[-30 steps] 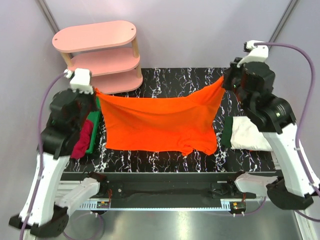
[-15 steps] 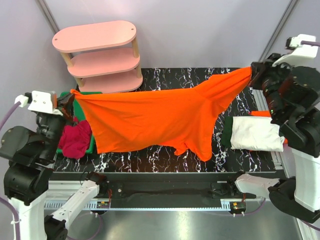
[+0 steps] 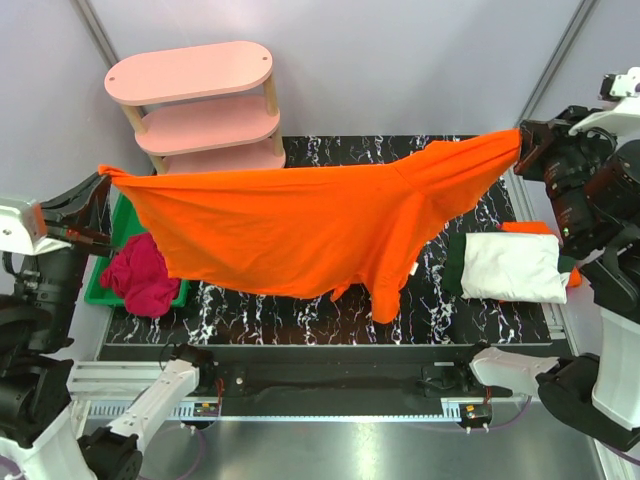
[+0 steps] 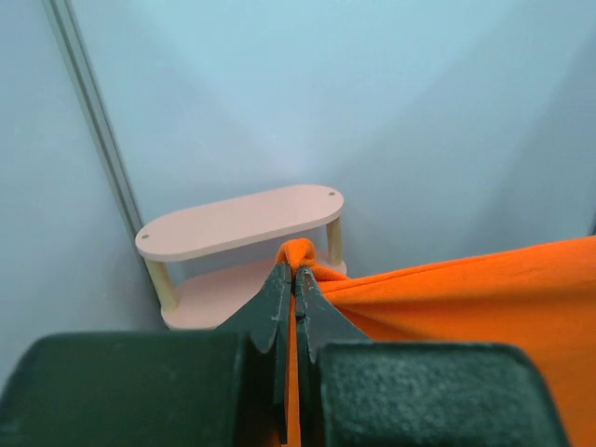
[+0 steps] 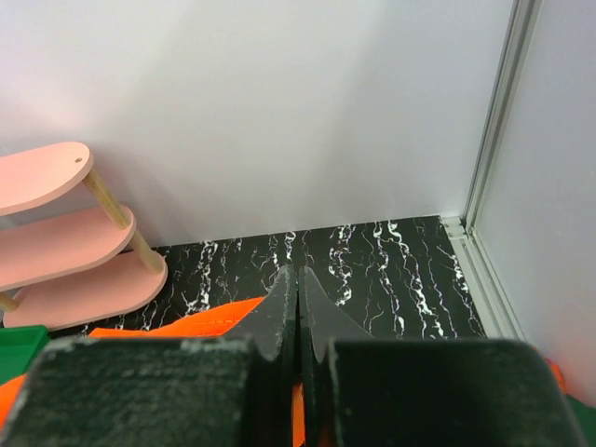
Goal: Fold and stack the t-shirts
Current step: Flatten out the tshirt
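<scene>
Above table (image 3: 340,150), left fingers (image 4: 272,307), right fingers (image 5: 277,307) stretch orange t-shirt (image 3: 300,225) wide.

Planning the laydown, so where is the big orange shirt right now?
In the top view the orange shirt hangs stretched above the table, pinched between the left claw and right claw, in front of the pink shelf.

Left arm (image 3: 45,290), right arm (image 3: 590,190) — black joint housings, white link shells, white base covers. Left gripper (image 4: 296,275), right gripper (image 5: 298,275) — black fingers tapering to thin tips, grainy matte bodies.
</scene>
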Controlling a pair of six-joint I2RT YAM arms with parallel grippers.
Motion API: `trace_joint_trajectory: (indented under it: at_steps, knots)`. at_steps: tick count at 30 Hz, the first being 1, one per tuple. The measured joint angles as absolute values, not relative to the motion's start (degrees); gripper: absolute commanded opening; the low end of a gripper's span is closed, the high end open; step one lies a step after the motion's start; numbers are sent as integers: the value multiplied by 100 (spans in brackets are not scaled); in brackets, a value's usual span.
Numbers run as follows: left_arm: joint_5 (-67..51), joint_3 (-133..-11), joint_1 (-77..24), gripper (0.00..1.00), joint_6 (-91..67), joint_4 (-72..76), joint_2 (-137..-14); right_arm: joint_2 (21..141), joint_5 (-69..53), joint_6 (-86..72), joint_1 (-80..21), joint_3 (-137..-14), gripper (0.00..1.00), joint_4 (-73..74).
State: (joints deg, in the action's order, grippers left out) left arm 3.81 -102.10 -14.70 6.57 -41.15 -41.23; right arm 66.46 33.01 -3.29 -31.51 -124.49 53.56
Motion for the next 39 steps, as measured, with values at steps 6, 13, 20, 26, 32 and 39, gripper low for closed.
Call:
trace_joint_trajectory:
  at_steps: [6, 13, 20, 26, 32, 39]
  knots:
    - [-390, -10265, -838, 0, 283, -4198, -4125, 6602, 3347, -322, -3151, -12700, 0, 5450]
    - [-1284, -10407, -392, 0, -139, -4362, -4219, 6906, 3363, -276, -3151, -13314, 0, 5376]
    - [-1273, -10141, -370, 0, -148, -4182, -4827, 7170, 3732, -106, -3151, -12182, 0, 4477]
    - [-425, -10060, -812, 0, 75, -3673, -6521, 8722, 3793, 196, -2659, -12313, 0, 3684]
    - [526, -11010, -1369, 0, 482, -3422, -8287, 9998, 3518, 259, -2128, -12945, 0, 3345]
    - [1201, -13002, -1636, 0, 773, -3144, -9557, 10377, 3323, 255, -1953, -13498, 0, 2952]
